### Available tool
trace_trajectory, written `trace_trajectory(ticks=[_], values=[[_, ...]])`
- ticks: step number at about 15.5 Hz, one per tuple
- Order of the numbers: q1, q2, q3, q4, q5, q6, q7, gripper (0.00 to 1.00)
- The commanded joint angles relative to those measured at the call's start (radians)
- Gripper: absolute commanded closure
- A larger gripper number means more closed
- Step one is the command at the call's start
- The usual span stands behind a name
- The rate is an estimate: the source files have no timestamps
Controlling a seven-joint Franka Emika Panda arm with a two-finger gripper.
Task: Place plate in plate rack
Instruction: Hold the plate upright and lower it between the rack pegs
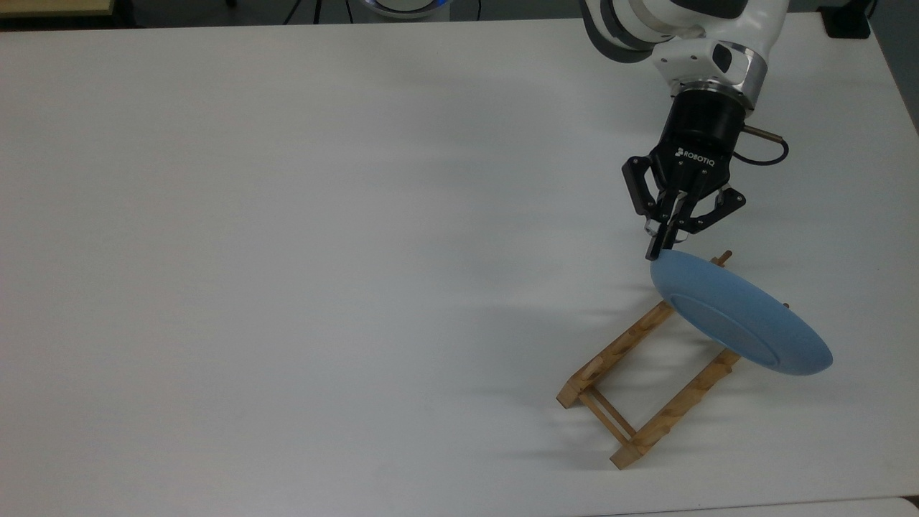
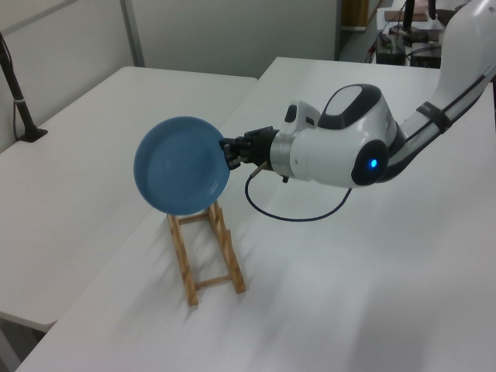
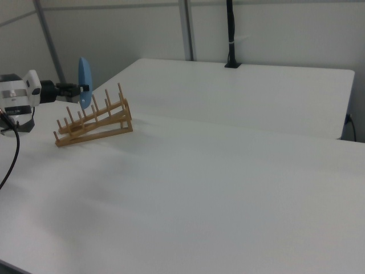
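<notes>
One tool (image 1: 655,251) marked ROBOTIQ | pinching plate (image 1: 739,323) rim | above plate rack (image 1: 632,384)

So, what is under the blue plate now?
The far end of the plate rack lies under the plate, which the gripper holds by the rim. The plate covers the pegs there.

Your top view looks steeply down on the table (image 1: 287,251); your left and right views sit lower at opposite sides, sharing the plate rack (image 2: 205,256)
</notes>
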Motion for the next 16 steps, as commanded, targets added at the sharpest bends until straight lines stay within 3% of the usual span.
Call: trace_trajectory(ticks=[1,16], values=[[0.032,0.033,-0.018,0.015,-0.044,-0.036,0.033,1.0],[0.056,0.053,-0.018,0.01,-0.06,-0.068,0.074,1.0]])
